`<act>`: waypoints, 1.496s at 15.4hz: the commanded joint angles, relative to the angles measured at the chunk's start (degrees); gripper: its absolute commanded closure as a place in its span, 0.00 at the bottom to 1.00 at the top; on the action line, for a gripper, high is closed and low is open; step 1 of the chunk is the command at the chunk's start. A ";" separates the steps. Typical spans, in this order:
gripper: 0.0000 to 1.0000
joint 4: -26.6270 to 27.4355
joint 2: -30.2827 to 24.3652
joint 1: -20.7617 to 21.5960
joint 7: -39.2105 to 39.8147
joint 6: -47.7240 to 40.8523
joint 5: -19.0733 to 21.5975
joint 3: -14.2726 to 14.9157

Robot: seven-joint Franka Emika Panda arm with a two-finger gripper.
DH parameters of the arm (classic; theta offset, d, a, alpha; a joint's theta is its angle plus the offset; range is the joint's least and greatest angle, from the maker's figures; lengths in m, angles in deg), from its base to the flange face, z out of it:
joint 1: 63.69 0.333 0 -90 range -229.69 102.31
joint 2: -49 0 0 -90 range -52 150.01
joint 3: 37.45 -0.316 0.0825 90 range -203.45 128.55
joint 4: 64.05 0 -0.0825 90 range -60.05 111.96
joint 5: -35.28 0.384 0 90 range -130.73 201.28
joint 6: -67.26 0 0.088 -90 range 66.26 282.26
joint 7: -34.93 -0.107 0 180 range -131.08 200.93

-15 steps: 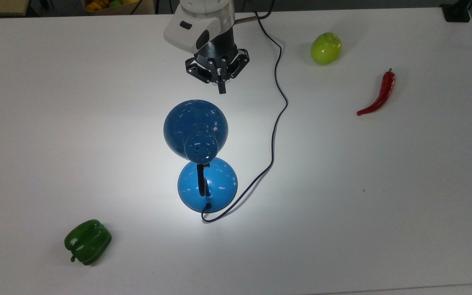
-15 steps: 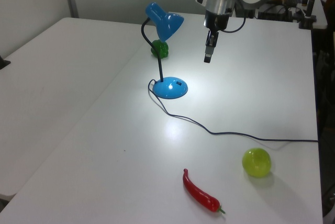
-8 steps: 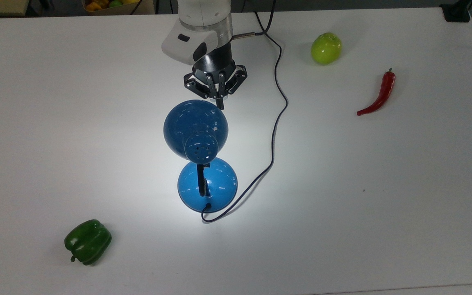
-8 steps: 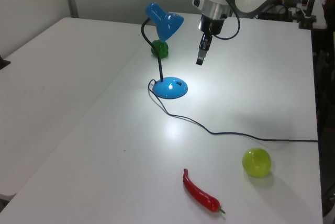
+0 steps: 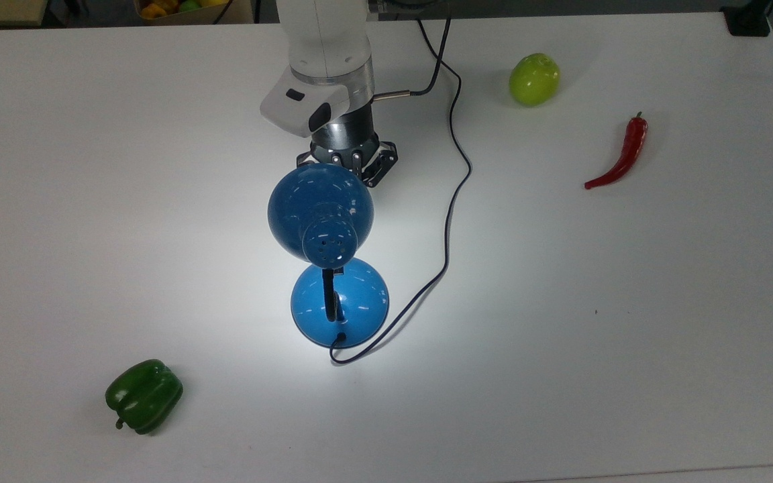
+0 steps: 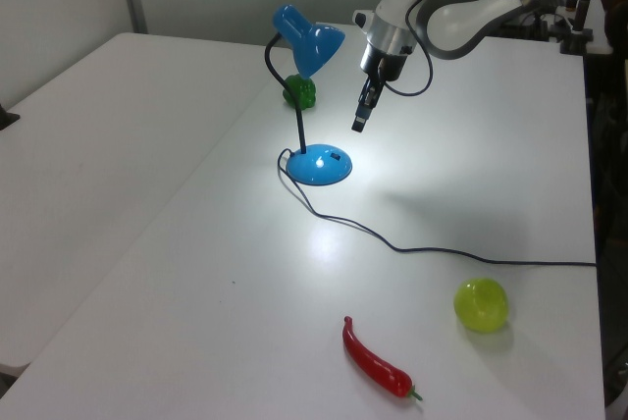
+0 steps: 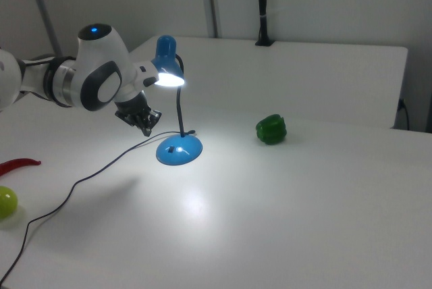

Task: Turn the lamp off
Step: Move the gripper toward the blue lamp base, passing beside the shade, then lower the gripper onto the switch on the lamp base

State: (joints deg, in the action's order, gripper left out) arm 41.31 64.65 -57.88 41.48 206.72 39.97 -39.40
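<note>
So the blue desk lamp (image 6: 312, 96) sits about mid-table, well clear of every edge, and it's lit: bright pool on the white table (image 5: 628, 302) around the dome base (image 6: 320, 165). The gripper (image 6: 360, 122) hangs to the arm's side of the base, just off the shade, fingers pinched together with nothing in them, pointing down like a poker.

What worries me: there's a small dark switch (image 6: 332, 156) on top of the base, and it's a tiny target on a glossy curved dome. Come down off-centre and the tip probably skids off, or shoves the whole light base sideways. The wrist is also really close to the shade (image 5: 320, 211), so a clumsy descent could knock it and tip the lamp. The cord (image 5: 455, 174) trails off toward the far edge beside the arm; snag risk too.
</note>
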 commanded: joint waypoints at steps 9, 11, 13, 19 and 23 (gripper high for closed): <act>1.00 0.38 5.18 -0.01 -1.10 10.04 -0.74 1.33; 1.00 0.29 5.79 -0.01 -1.10 11.36 -0.74 1.60; 1.00 0.29 6.84 -0.01 -1.10 13.46 -0.74 1.60; 1.00 0.21 9.04 -0.01 -1.10 17.42 -0.74 1.60; 1.00 0.12 9.66 0.08 -0.57 17.78 -0.74 1.60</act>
State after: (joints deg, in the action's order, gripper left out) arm 41.30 73.99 -58.39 41.44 223.21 39.97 -38.33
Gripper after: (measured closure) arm 0.991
